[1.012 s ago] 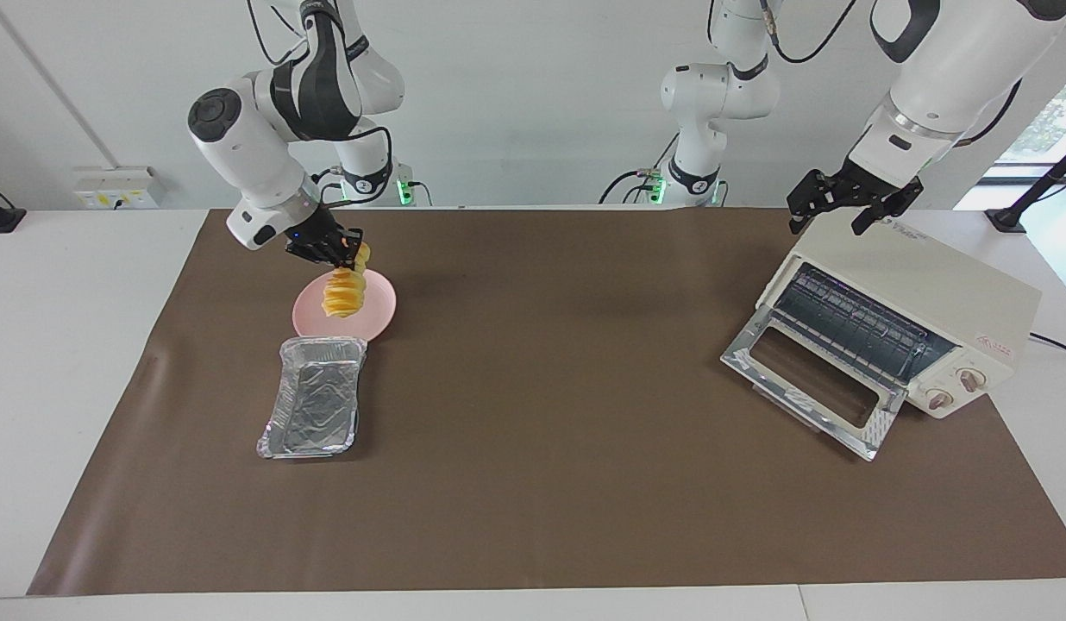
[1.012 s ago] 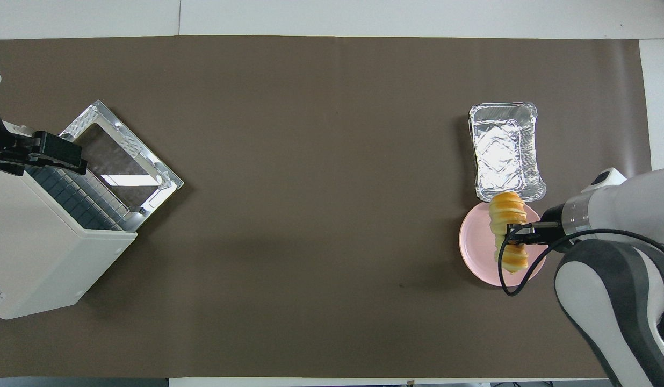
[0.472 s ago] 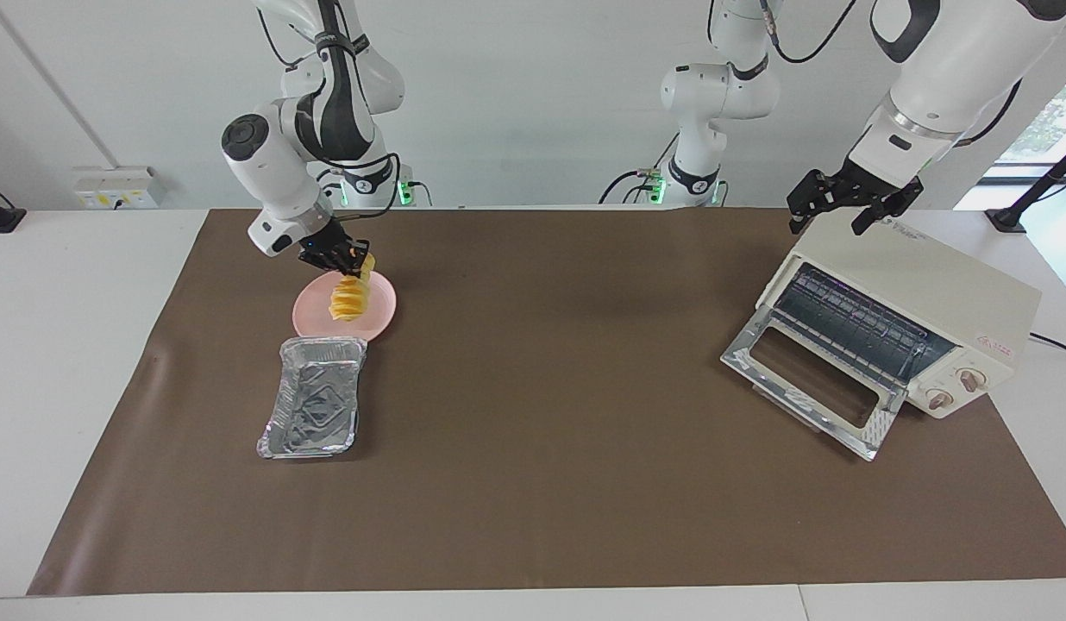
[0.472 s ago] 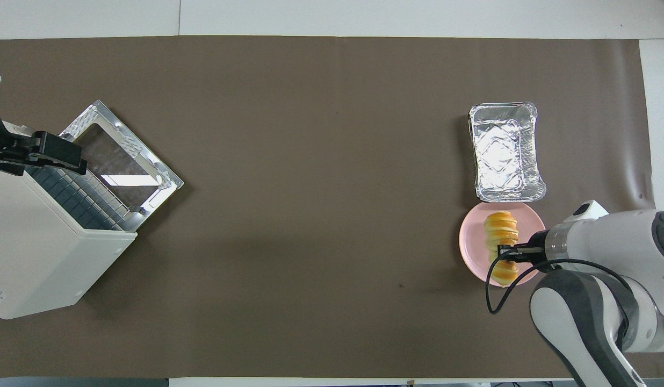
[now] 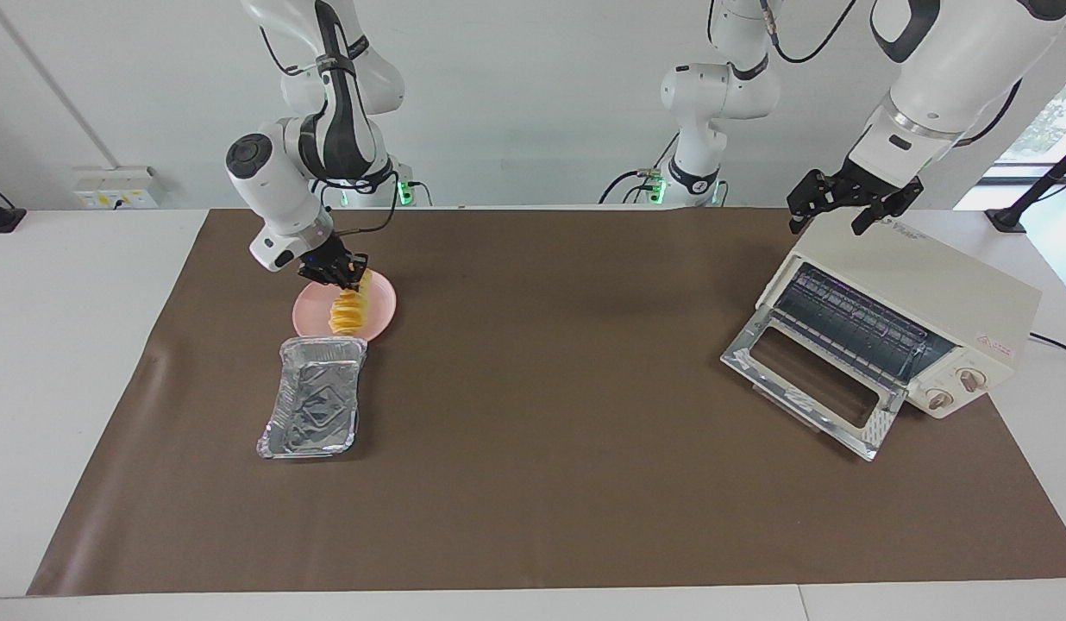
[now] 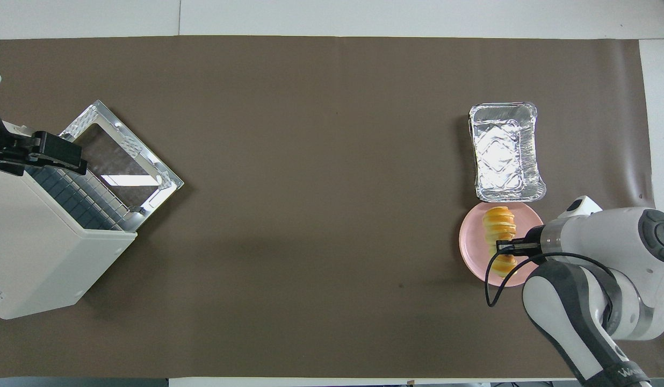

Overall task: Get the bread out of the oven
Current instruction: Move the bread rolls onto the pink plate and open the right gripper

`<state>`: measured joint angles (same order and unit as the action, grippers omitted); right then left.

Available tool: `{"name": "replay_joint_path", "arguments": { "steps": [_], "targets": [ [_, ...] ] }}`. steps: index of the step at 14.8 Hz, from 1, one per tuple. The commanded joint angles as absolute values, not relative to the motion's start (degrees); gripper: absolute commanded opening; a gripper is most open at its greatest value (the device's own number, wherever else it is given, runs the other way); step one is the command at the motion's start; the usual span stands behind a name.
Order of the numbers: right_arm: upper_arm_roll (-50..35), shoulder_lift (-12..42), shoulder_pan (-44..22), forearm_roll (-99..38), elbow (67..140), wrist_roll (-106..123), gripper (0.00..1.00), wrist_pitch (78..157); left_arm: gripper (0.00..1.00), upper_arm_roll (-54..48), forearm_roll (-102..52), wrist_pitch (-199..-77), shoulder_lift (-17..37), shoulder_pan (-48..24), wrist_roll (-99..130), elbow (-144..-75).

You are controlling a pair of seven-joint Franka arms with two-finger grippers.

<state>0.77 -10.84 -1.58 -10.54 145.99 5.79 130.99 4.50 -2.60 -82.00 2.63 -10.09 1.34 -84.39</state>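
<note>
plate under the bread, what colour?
Pink, plain, no pattern. The plate shows best in the overhead view, with the yellow-orange bread over it.

The right gripper [image 5: 345, 274] is seen at the facing view's upper left, angled downward, fingers clamped. The left gripper [image 5: 854, 205] is held upper right, fingers spread.

The work surface is formed by a white table [image 5: 76, 345], most of which is covered by a brown mat [image 5: 550, 448]. A plain white wall [image 5: 516, 95] is seen at the rear, with a socket box [image 5: 119, 187] mounted low. Daylight is admitted through a window [image 5: 1046, 121].
</note>
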Motion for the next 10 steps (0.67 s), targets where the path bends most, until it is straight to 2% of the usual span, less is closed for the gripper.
{"name": "replay_joint_path", "arguments": {
  "steps": [1,2,3,5,6,7,8,10],
  "targets": [
    [0.53,-10.29,0.00,-10.90,146.34,8.43,0.00,132.10,1.00,4.48,-1.93,-82.79,1.23,-10.28,2.11,-85.87],
    [0.53,-10.28,0.17,-10.90,146.34,8.61,0.00,132.10,1.00,4.48,-1.93,-82.79,1.23,-10.28,2.11,-85.87],
    [0.53,-10.28,0.18,-10.90,146.34,8.61,0.06,132.01,1.00,4.48,-1.93,-82.79,1.23,-10.28,2.11,-85.87],
    [0.53,-10.28,0.18,-10.90,146.34,8.61,0.25,131.92,1.00,4.48,-1.93,-82.79,1.32,-10.28,2.11,-85.87],
    [0.53,-10.20,0.18,-10.90,146.16,8.70,0.46,131.75,1.00,4.48,-1.93,-82.79,1.23,-10.28,2.11,-85.87],
    [0.53,-10.11,0.09,-10.90,145.90,8.70,0.62,131.75,1.00,4.48,-1.93,-82.79,1.23,-10.28,2.11,-85.87],
    [0.53,-9.67,0.00,-10.90,145.20,8.53,0.72,131.49,1.00,4.48,-1.93,-82.79,1.23,-10.28,2.11,-85.87],
    [0.53,-8.97,-0.35,-10.90,141.87,8.09,1.00,129.04,1.00,4.48,-1.93,-82.79,1.23,-10.28,2.11,-85.87]
  ]
}}
